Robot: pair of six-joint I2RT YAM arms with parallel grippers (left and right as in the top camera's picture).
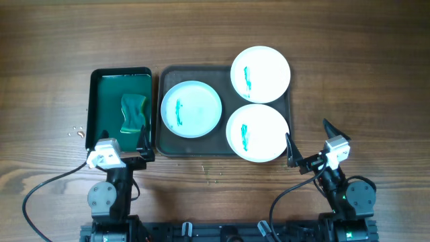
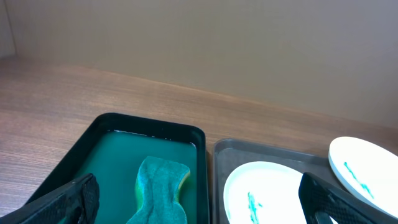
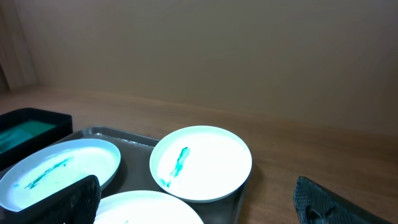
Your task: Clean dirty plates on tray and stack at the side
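Observation:
Three white plates with teal smears sit on the dark grey tray [image 1: 164,144]: one at the left [image 1: 191,109], one at the back right [image 1: 261,74], one at the front right [image 1: 257,133]. A green sponge [image 1: 133,113] lies in the black basin of green water [image 1: 101,81], left of the tray. My left gripper [image 1: 127,156] is open and empty at the basin's front edge. My right gripper [image 1: 312,144] is open and empty just right of the tray's front corner. The left wrist view shows the sponge [image 2: 160,193] and left plate [image 2: 267,186]. The right wrist view shows the back plate [image 3: 200,163].
Small crumbs or droplets lie on the wooden table left of the basin [image 1: 74,131] and in front of the tray [image 1: 211,171]. Cables run from both grippers toward the table's front edge.

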